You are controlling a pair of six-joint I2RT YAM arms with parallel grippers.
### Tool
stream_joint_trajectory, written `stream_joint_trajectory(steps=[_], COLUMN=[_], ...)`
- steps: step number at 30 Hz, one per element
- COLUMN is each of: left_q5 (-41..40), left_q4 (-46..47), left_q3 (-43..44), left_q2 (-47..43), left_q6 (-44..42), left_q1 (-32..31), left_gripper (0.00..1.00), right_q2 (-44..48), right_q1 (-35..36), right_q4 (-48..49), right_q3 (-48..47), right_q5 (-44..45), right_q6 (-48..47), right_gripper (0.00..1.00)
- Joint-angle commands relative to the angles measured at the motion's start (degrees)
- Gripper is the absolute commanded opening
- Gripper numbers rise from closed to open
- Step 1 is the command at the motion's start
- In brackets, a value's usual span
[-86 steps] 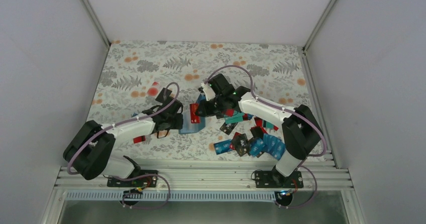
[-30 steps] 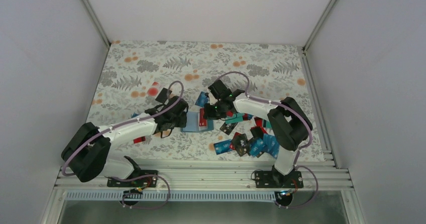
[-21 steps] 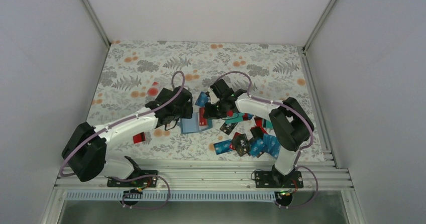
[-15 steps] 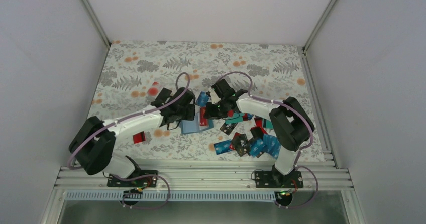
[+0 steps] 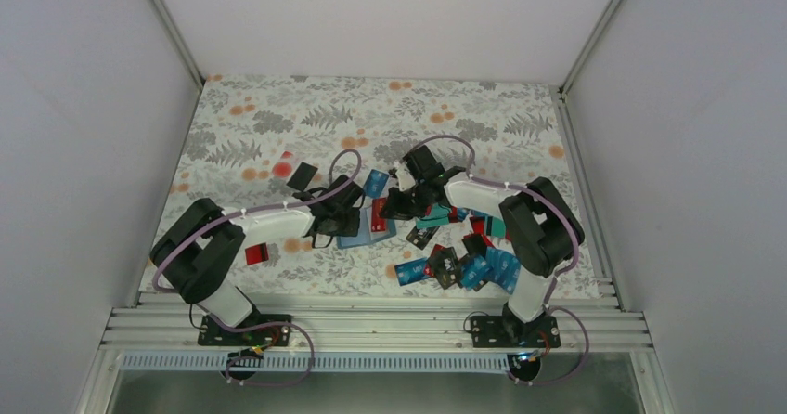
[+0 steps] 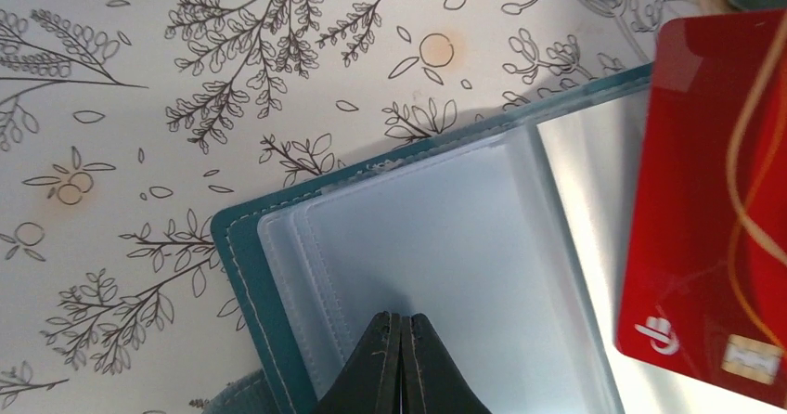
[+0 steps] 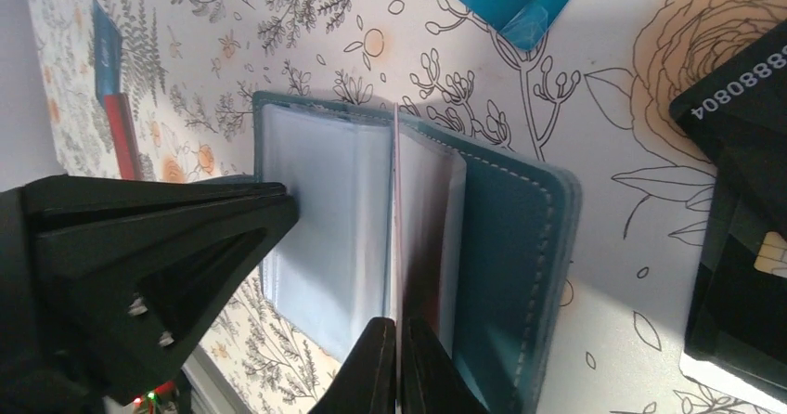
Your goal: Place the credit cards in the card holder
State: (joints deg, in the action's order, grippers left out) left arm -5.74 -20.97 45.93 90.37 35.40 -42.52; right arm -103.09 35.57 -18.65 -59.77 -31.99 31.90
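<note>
The teal card holder [image 5: 357, 237] lies open on the floral cloth, its clear sleeves [image 6: 445, 238] facing up. My left gripper [image 6: 402, 317] is shut, its tips resting on the left sleeve page with nothing visible between them. My right gripper [image 7: 396, 323] is shut on a red credit card [image 7: 395, 200], seen edge-on and standing at the fold of the card holder [image 7: 506, 238]. The same red card [image 6: 705, 200] fills the right side of the left wrist view. From above, the left gripper [image 5: 348, 217] and right gripper [image 5: 388, 210] meet over the holder.
Several loose blue, black and red cards [image 5: 464, 264] lie heaped at the front right. A blue card [image 5: 374, 183] sits just behind the holder, a red card [image 5: 257, 254] near the left arm, and a black card [image 7: 742, 247] right of the holder.
My left arm has swung right onto the open holder and its jaws have closed. The right gripper has shifted slightly right, still holding the red card at the holder.
</note>
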Motion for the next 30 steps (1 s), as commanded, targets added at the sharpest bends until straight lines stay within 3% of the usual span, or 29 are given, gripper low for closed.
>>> stream_joint_trajectory(steps=[1, 12, 22, 30], left_q5=[-0.24, -2.14, -3.98, -3.66], left_q4=[2.12, 1.32, -2.82, -1.52], left_q3=[-1.19, -2.42, -2.19, -3.63], left_q2=[1.81, 1.15, -5.49, -1.60], left_q6=[0.24, 1.79, 2.94, 3.23], left_q1=[-0.17, -0.10, -0.31, -0.28], left_gripper=[0.02, 0.02, 0.02, 0.02], right_q2=[0.13, -3.27, -5.45, -6.33], right_q1=[-1.22, -1.71, -1.71, -1.67], right_q4=[2.41, 5.04, 5.44, 5.89], right_q3=[0.70, 0.58, -0.06, 0.34], right_q5=[-4.30, -9.94, -9.72, -9.96], right_q6=[-0.03, 0.24, 0.31, 0.36], right_gripper=[0.04, 0.04, 0.04, 0.04])
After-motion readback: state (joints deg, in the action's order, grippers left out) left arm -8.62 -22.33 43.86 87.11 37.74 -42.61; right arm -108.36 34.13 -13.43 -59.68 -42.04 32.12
